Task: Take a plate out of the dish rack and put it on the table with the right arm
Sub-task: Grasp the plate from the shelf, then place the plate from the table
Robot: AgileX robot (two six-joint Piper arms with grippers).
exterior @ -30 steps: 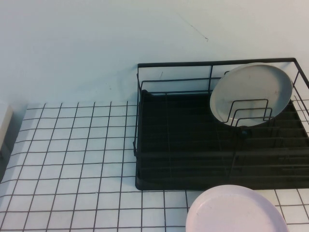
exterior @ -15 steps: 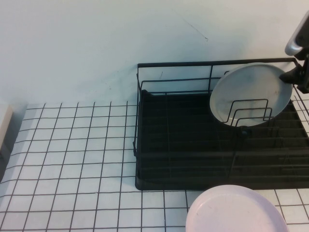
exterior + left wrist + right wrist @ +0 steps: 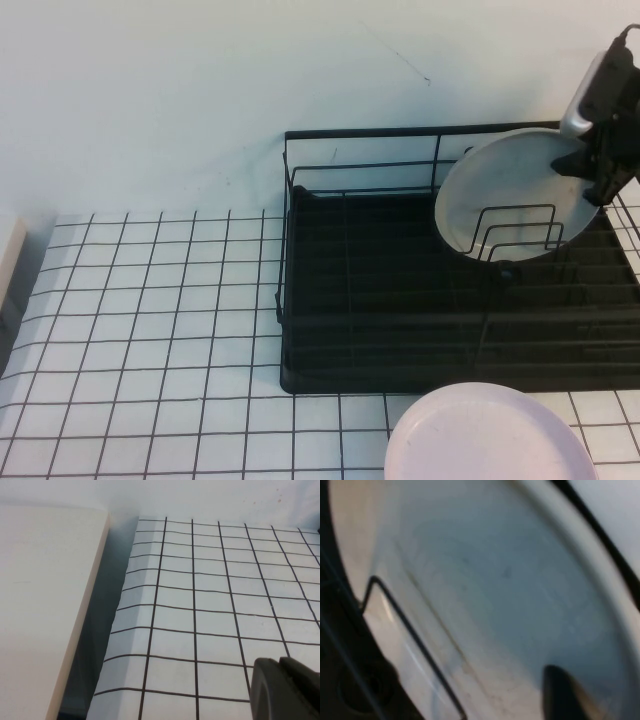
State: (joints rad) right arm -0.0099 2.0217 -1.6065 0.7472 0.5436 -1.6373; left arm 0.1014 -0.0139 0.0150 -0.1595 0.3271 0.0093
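Note:
The pale grey-blue plate (image 3: 510, 190) leans upright among the wire dividers at the back right of the black dish rack (image 3: 285, 250). My right gripper (image 3: 590, 178) hangs at the plate's right rim, open, with nothing held. In the right wrist view the plate's face (image 3: 495, 580) fills the picture, and one dark fingertip (image 3: 560, 690) hovers just in front of it. My left gripper (image 3: 282, 680) is parked well above the gridded table (image 3: 210, 605), far from the rack, and appears shut and empty.
A pale pink plate (image 3: 490, 440) lies on the table (image 3: 150, 320) in front of the rack. A beige block (image 3: 45, 605) stands beyond the table's left edge. The rack's back rail and dividers (image 3: 515, 230) surround the grey-blue plate.
My right arm has come in from the right edge and moved left and down, up to the plate's right rim. The plates and the rack have not moved.

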